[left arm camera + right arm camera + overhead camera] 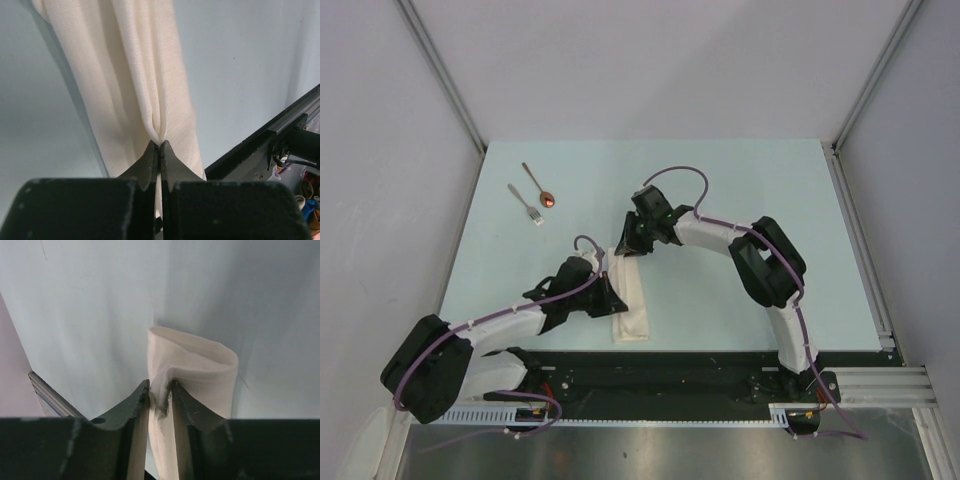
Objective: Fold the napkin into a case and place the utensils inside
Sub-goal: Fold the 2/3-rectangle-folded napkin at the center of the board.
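The cream-white napkin [631,300] lies folded as a long narrow strip on the table, running from mid-table toward the near edge. My left gripper [611,297] is shut on the strip's middle; its jaws pinch a pleat of cloth [150,75] in the left wrist view. My right gripper [623,244] is opening at the strip's far end, where the cloth [200,365] curls over in a loop. The silver fork [525,203] and the copper-bowled spoon [539,185] lie side by side at the far left, apart from both grippers.
The pale blue table top [750,200] ends at a black rail [700,370] along the near edge. A metal frame rail [860,250] runs along the right side. Grey walls enclose the far side and both sides.
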`<state>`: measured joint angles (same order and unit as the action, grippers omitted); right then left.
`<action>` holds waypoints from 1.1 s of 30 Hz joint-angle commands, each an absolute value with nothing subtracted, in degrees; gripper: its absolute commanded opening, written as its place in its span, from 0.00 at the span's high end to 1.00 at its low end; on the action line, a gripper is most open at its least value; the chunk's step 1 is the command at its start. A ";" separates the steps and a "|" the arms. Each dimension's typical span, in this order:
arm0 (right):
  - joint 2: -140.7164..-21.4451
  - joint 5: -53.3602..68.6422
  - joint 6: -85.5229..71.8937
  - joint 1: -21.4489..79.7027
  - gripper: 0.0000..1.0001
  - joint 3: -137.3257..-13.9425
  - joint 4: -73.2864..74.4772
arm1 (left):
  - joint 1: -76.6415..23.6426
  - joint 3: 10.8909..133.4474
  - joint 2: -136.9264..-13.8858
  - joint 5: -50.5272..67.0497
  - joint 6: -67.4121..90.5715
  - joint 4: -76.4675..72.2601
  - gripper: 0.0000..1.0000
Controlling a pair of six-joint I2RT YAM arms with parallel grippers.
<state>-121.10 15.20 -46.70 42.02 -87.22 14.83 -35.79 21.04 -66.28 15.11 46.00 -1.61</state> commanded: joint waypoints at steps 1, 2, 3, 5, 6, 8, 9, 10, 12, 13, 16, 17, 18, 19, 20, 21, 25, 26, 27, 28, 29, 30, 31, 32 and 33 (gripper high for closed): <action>-122.26 15.12 -45.62 42.80 0.67 -91.76 12.48 | -35.68 19.34 -67.15 19.07 47.89 -4.04 1.00; -121.99 14.68 -45.35 42.98 0.62 -91.76 13.26 | -35.68 19.25 -67.24 18.99 48.16 -4.30 1.00; -121.56 13.81 -44.57 43.07 0.61 -91.76 13.88 | -35.77 19.16 -67.06 18.98 48.25 -4.48 1.00; -119.98 12.58 -43.77 43.33 0.54 -90.88 15.37 | -35.77 18.98 -66.54 18.46 48.60 -4.22 1.00; -119.27 11.61 -43.42 43.50 0.52 -90.18 15.38 | -35.68 18.90 -66.27 18.28 48.69 -4.22 1.00; -117.34 10.64 -42.81 44.29 0.51 -87.47 14.07 | -35.68 18.55 -65.74 17.84 48.69 -4.13 1.00; -116.90 9.68 -42.19 44.64 0.51 -86.67 13.54 | -35.68 18.46 -65.31 17.75 48.69 -4.04 1.00; -116.63 9.41 -41.84 44.91 0.51 -86.05 12.58 | -35.77 18.54 -65.13 17.75 48.69 -3.96 1.00; -116.46 8.88 -41.31 45.96 0.52 -85.17 11.78 | -35.68 18.63 -64.86 17.49 48.69 -3.43 1.00; -116.37 8.44 -40.18 46.40 0.52 -84.99 11.34 | -35.77 18.72 -64.78 17.40 48.69 -3.25 1.00; -115.93 4.40 -37.54 48.16 0.53 -85.60 12.30 | -35.60 18.81 -64.16 16.96 48.69 -2.46 1.00; -115.75 3.35 -37.01 48.43 0.53 -85.69 12.39 | -35.68 18.81 -64.07 16.88 48.78 -2.37 1.00; -115.32 2.12 -36.57 49.12 0.53 -85.52 12.39 | -35.60 18.90 -63.99 16.79 48.78 -1.94 1.00; -115.31 1.33 -35.69 49.39 0.52 -85.52 12.74 | -35.60 19.07 -63.98 16.70 48.87 -1.76 1.00; -115.23 0.54 -35.34 49.57 0.52 -85.60 13.27 | -35.51 19.07 -63.81 16.61 48.87 -1.76 1.00; -115.22 0.09 -34.81 50.01 0.52 -85.61 13.53 | -35.42 19.07 -63.81 16.61 49.04 -1.67 1.00; -115.49 -3.51 -32.96 50.89 0.51 -85.96 14.50 | -35.42 18.98 -63.98 16.87 49.66 -1.32 1.00; -115.31 -3.69 -33.13 50.98 0.51 -85.78 14.50 | -35.33 19.07 -63.90 16.79 49.66 -1.14 0.99; -115.23 -3.52 -33.13 50.89 0.50 -85.61 14.24 | -35.33 19.07 -63.90 16.61 49.83 -0.88 0.93; -115.14 -3.17 -33.22 50.71 0.49 -85.34 13.98 | -35.33 18.81 -63.64 16.52 49.92 -0.70 0.89; -115.22 -2.99 -33.14 50.80 0.48 -85.34 13.89 | -35.07 18.72 -62.94 16.26 50.10 -0.62 0.86; -115.14 -2.99 -33.05 50.80 0.48 -85.52 13.89 | -34.89 18.72 -62.41 16.17 50.18 -0.44 0.78; -115.22 -3.08 -33.05 50.71 0.47 -85.69 14.23 | -34.54 18.98 -61.97 16.00 50.19 1.13 0.75; -115.31 -3.16 -33.05 50.71 0.47 -86.13 14.59 | -33.93 19.07 -61.44 15.82 50.10 1.66 0.73; -115.40 -2.99 -32.87 50.71 0.47 -86.48 14.76 | -33.40 19.33 -59.87 15.73 50.01 2.37 0.69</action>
